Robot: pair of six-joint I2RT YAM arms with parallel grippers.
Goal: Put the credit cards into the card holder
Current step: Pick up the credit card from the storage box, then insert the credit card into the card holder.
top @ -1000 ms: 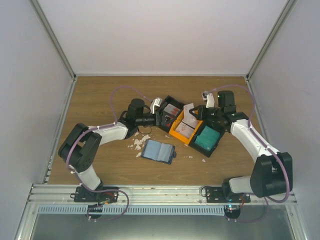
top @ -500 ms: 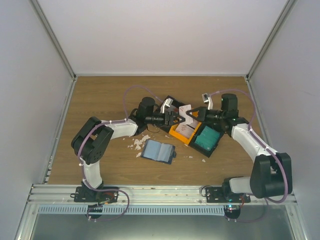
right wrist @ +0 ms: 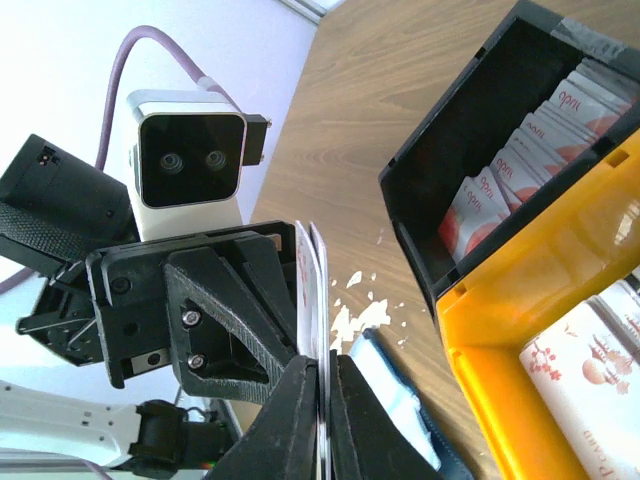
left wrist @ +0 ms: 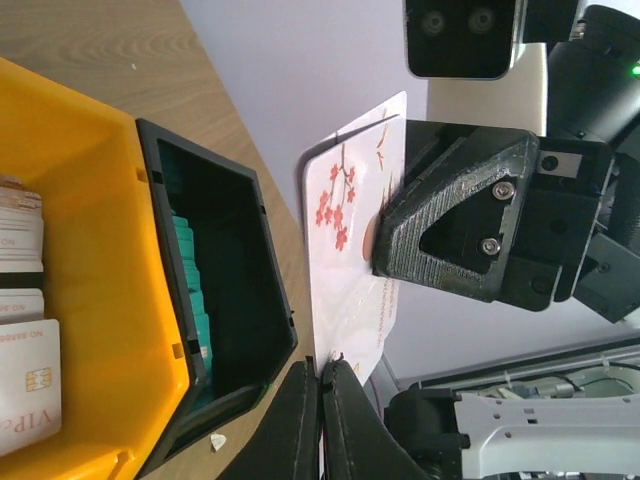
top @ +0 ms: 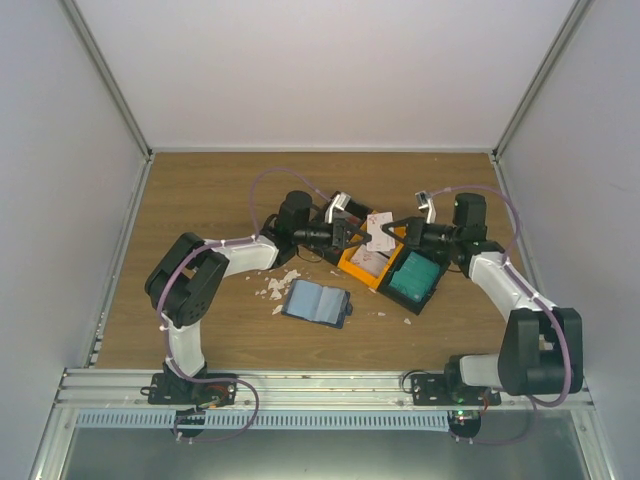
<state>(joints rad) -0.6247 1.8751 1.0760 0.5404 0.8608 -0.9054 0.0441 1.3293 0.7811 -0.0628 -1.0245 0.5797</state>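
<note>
Left gripper (left wrist: pixel 322 375) and right gripper (right wrist: pixel 321 378) both pinch two overlapping white red-blossom plastic cards (left wrist: pixel 342 265) — a mistimed release could bend or drop it.

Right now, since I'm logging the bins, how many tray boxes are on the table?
3, in a row: a black box of red-and-white cards, the orange box in the middle, and a black box holding teal cards. None seems hidden.

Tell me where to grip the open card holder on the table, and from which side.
Probably the card holder by its right-hand edge, coming down from above: it lies flat and open, and the white scraps crowd its left edge.
</note>
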